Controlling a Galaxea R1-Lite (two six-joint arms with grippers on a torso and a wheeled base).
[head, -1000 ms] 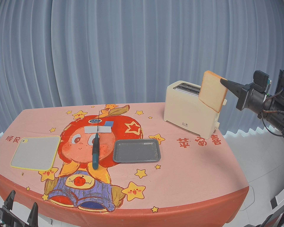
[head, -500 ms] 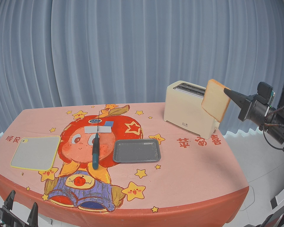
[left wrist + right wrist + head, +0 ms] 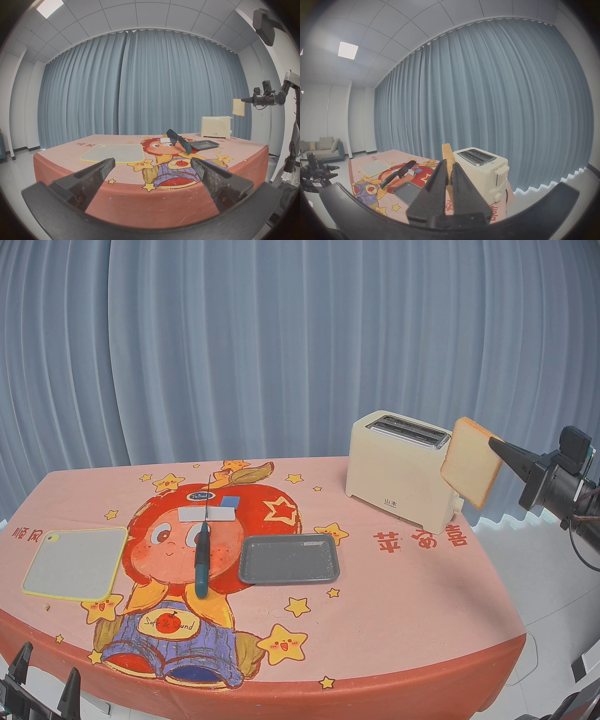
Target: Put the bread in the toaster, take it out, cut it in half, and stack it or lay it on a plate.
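A slice of bread [image 3: 470, 462] hangs in the air just right of the cream toaster [image 3: 400, 471], pinched upright by my right gripper [image 3: 500, 447], which is shut on its edge. In the right wrist view the bread [image 3: 448, 157] stands edge-on between the closed fingers [image 3: 437, 184], with the toaster [image 3: 484, 173] behind it. The toaster's two slots are empty. A grey plate [image 3: 289, 559] lies mid-table, with a blue-handled knife [image 3: 202, 552] left of it and a cutting board [image 3: 76, 562] at the far left. My left gripper [image 3: 153, 181] is open below the table's front left edge.
A small white card and a blue block [image 3: 215, 509] lie behind the knife's blade. The table's right edge falls off just past the toaster; a curtain hangs behind. The front of the cloth holds nothing.
My right gripper has carried the bread to the right and down, away from above the toaster's slots. The left arm has stayed put.
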